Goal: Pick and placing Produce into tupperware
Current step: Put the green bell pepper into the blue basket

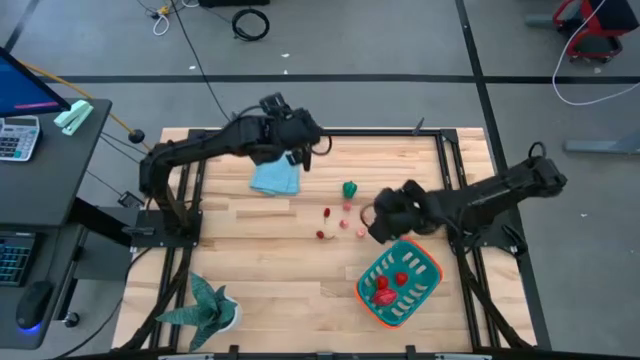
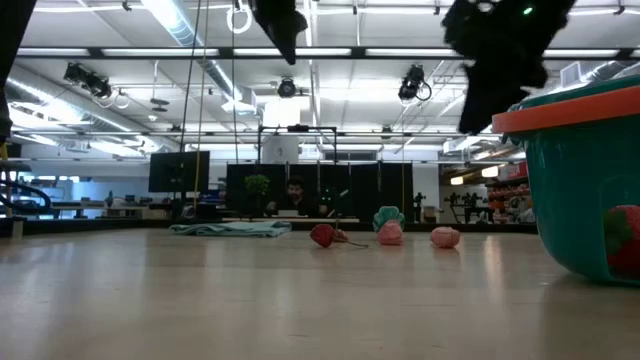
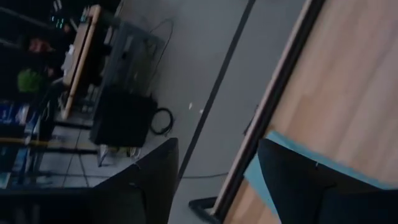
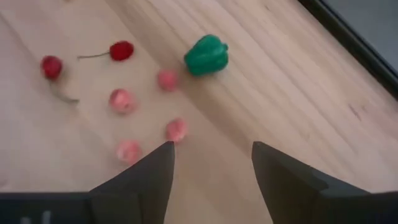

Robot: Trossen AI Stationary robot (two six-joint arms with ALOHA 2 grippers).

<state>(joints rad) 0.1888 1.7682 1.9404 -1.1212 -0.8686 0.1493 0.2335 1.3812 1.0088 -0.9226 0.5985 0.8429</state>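
The teal tupperware (image 1: 400, 282) with an orange rim stands near the table's near right and holds three red produce pieces (image 1: 384, 290). On the wood lie a green pepper (image 4: 206, 55), two red cherries (image 4: 121, 50) and several pink pieces (image 4: 176, 129). My right gripper (image 4: 211, 152) hovers open and empty above the table, between the pink pieces and the tupperware (image 2: 580, 170). My left gripper (image 3: 217, 149) is open and empty, raised over the far edge beside the light blue cloth (image 1: 275, 178).
A green star-shaped plant (image 1: 205, 305) stands at the near left corner. The light blue cloth (image 3: 280, 165) lies near the far edge. Bare wood stretches across the table's left half and along the near edge. A desk with a calculator stands beyond the left edge.
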